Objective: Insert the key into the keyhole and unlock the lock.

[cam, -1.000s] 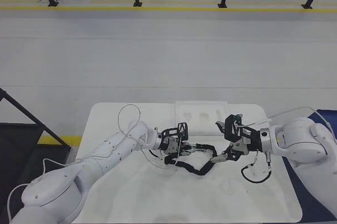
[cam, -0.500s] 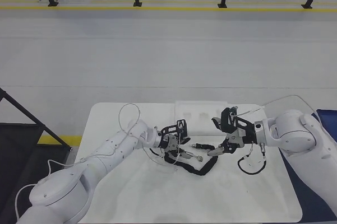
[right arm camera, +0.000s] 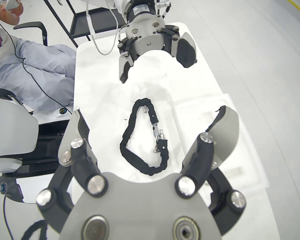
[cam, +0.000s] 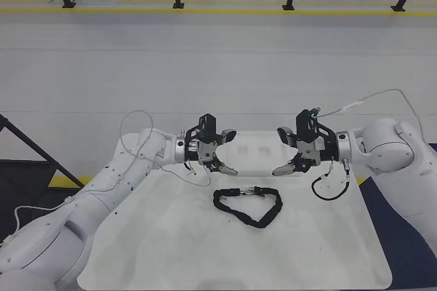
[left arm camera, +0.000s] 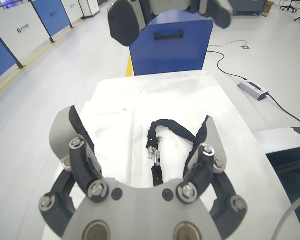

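Left arm [cam: 131, 174] and right arm [cam: 382, 149] have retreated far, jaws apart and empty, apparently having released the chain lock [cam: 269, 192] onto the table [cam: 167, 240].

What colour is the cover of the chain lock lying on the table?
The cover is black; the lock body is silver. Best in the right wrist view.

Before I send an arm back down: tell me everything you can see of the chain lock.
The chain lock is a flexible length in a black fabric sleeve, lying flat on the white table as a lopsided loop. Its ends meet at a silver lock piece; its finer parts are too small to tell. Neither the left gripper nor the right gripper touches it; both hang clear of it, jaws open.
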`<state>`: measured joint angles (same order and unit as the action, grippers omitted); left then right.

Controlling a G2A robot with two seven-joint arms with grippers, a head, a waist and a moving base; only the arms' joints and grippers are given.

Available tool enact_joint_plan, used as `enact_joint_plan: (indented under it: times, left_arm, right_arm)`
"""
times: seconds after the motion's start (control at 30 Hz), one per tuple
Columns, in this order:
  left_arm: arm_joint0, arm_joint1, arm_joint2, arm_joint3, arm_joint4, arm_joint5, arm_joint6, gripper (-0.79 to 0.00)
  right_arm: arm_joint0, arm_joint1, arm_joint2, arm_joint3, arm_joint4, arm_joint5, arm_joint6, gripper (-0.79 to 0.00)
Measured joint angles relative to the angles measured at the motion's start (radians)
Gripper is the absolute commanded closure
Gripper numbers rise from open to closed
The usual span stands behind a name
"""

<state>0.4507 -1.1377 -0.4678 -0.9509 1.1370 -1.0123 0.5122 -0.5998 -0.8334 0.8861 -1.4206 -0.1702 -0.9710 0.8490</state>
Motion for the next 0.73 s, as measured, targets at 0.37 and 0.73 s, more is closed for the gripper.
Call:
enact_joint_plan:
  times: [0.37,0.73]
  left_arm:
    - [-0.128,0.094,0.056,-0.051,-0.198,0.0,-0.101,-0.785]
    - [-0.168,0.115,0.11,-0.082,-0.3,0.0,-0.154,-0.784]
  right_arm:
    - [0.195,-0.021,-0.11,0.125,0.027,-0.042,-0.042,-0.785]
    - [0.226,-0.026,-0.125,0.146,0.043,-0.041,-0.041,-0.784]
